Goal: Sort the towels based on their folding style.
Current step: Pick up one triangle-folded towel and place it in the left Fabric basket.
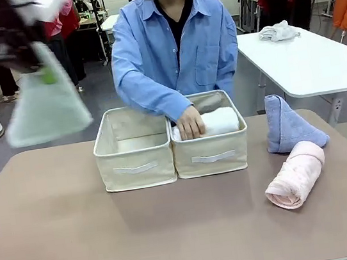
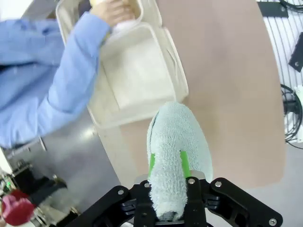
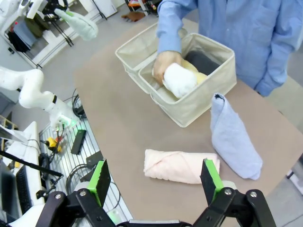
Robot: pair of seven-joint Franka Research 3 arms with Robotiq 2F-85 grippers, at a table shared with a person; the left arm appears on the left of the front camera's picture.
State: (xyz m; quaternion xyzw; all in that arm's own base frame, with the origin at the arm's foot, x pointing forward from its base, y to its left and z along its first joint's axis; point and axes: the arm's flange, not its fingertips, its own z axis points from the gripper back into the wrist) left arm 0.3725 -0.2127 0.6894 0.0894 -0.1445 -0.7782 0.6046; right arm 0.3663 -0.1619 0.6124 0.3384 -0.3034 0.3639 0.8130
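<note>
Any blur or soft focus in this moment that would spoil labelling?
Front view: the pale green towel and the left gripper holding it are smeared by blur; the beige boxes are sharp. Left wrist view: that towel is crisp. Right wrist view: pink roll and blue triangle both sharp.

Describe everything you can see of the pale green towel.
The pale green towel is looped terry, folded into a triangle. The left end effector is shut on its narrow end, green pads pressing both sides. It hangs wide end down, lifted above the table near a beige box, touching nothing else.
</note>
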